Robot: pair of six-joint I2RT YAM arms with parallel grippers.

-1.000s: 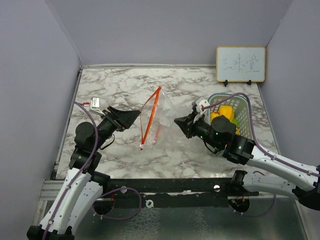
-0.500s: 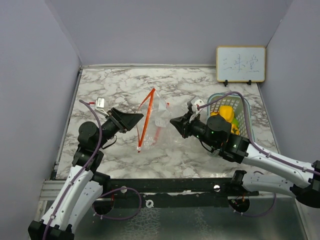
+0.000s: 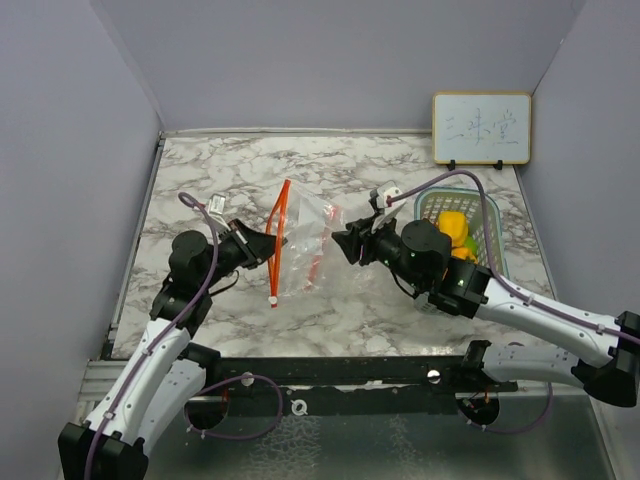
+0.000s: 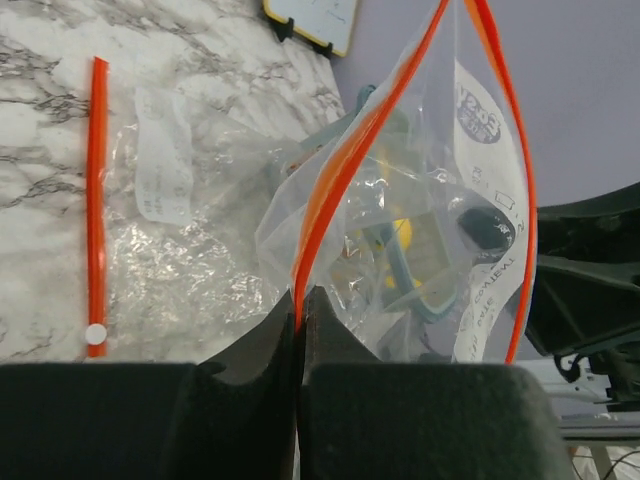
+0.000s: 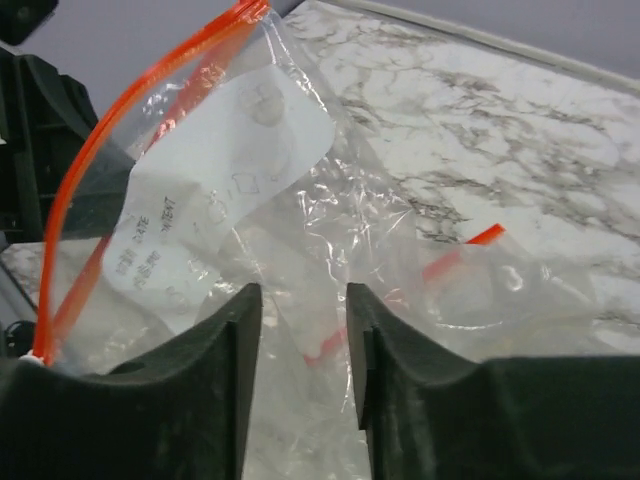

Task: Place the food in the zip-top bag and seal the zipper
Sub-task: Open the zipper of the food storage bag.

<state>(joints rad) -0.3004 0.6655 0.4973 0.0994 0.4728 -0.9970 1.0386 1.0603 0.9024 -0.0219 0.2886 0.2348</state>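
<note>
The clear zip-top bag [image 3: 305,240] stands partly raised in the middle of the marble table, its orange zipper [image 3: 277,240] running along its left side. My left gripper [image 3: 268,247] is shut on that zipper rim [image 4: 298,300], and the bag mouth [image 4: 430,150] loops open above it. My right gripper [image 3: 340,243] is at the bag's right side, open, with crumpled clear film [image 5: 300,230] just ahead of its fingertips. The food [image 3: 452,228], yellow and orange fruit, lies in the teal basket [image 3: 492,215] behind the right arm. Through the bag, a yellow piece [image 4: 400,232] shows.
A small whiteboard [image 3: 481,128] stands at the back right against the wall. Grey walls close in the table on the left, back and right. The teal basket sits close to the right arm's wrist.
My left gripper has moved right to the bag and shut on its zipper rim. My right gripper has opened and let go of the bag, which has shifted left.
</note>
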